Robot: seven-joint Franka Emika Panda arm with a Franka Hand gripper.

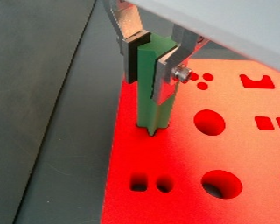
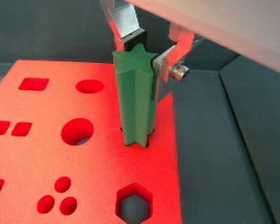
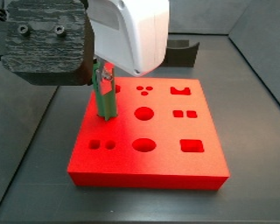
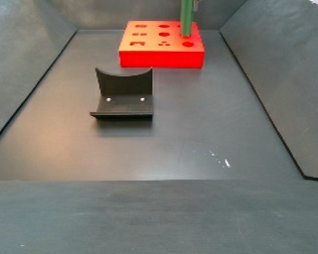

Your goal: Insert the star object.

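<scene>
The star object (image 1: 154, 101) is a long green rod with a star-shaped top. It stands upright with its lower end in a hole near the edge of the red block (image 1: 178, 157). My gripper (image 1: 152, 61) is straight above the block, and its fingers press the rod's upper part from both sides. Both wrist views show this; the star top (image 2: 134, 63) sits level with the pads. In a side view the rod (image 3: 106, 98) rises from the block's (image 3: 154, 153) left edge under the gripper (image 3: 101, 77). In a side view the rod, the red block and the dark curved block show.
The red block has several other holes, round (image 1: 209, 121), square (image 2: 34, 85) and hexagonal (image 2: 133, 206). A dark grey curved block (image 4: 122, 94) stands on the dark floor apart from the red block; it also shows in a side view (image 3: 184, 48). Tray walls rise around the floor.
</scene>
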